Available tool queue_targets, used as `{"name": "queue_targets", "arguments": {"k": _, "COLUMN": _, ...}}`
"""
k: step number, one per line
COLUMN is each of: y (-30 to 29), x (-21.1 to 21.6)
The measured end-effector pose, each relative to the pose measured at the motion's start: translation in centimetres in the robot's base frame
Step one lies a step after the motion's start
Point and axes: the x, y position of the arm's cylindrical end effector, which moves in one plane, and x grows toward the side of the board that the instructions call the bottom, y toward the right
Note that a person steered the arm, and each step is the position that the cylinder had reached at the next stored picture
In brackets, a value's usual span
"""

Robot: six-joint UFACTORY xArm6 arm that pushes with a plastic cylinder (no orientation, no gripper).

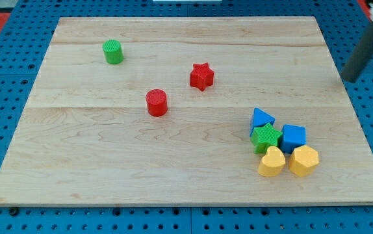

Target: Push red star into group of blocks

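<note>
Red star [201, 76] sits alone mid-worktop, well apart from group of blocks [282, 146] at view's lower right: blue triangle, green star, blue cube, two yellow pieces. Push not yet begun; whole run left. My tip [349, 79], off worktop's [173, 162] right edge, touches nothing. No claw fitted. Blocks ribbed plastic; pale wood planks. Red cylinder [156, 103], green cylinder [113, 51] stand aside.

Green cylinder [113, 51] — red cylinder [156, 103] — board [108, 162]
</note>
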Motion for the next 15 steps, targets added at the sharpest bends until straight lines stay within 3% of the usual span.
{"name": "queue_targets", "arguments": {"k": 2, "y": -7.2, "x": -6.0}}
{"name": "queue_targets", "arguments": {"k": 3, "y": -13.7, "x": -7.2}}
{"name": "queue_targets", "arguments": {"k": 5, "y": -25.2, "x": -3.7}}
{"name": "queue_targets", "arguments": {"k": 6, "y": -26.8, "x": -1.3}}
{"name": "queue_targets", "arguments": {"k": 8, "y": -24.1, "x": 5.4}}
{"name": "queue_targets", "arguments": {"k": 9, "y": -27.2, "x": 0.2}}
{"name": "queue_targets", "arguments": {"k": 10, "y": -30.5, "x": -0.4}}
{"name": "queue_targets", "arguments": {"k": 12, "y": -30.9, "x": 7.2}}
{"name": "queue_targets", "arguments": {"k": 13, "y": -26.9, "x": 10.3}}
{"name": "queue_targets", "arguments": {"k": 14, "y": -25.6, "x": 7.4}}
{"name": "queue_targets", "arguments": {"k": 15, "y": -29.1, "x": 3.3}}
